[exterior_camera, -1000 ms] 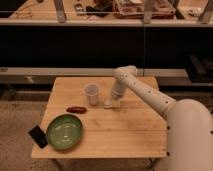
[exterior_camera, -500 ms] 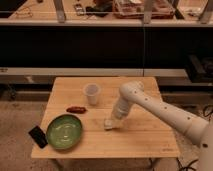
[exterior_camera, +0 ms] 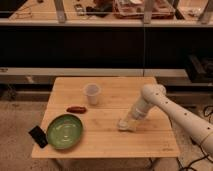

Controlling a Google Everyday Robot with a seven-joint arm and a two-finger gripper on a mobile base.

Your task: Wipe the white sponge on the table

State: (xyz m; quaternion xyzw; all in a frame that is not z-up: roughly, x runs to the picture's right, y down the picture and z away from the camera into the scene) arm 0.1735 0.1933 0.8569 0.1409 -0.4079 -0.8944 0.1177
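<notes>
Since half a second ago I see the gripper (exterior_camera: 126, 124) has slid toward the table's (exterior_camera: 150, 142) right edge. It's clamped on the white sponge (exterior_camera: 123, 125), pressed down mid-right; my arm reaches in, angled down.

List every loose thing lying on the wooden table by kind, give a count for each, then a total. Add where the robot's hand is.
Cup: 1
Green plate: 1
Small reddish item: 1
Black object at the table's corner: 1
White sponge: 1
Total: 5
The hand is low on the table's right half, shut on the white sponge.
</notes>
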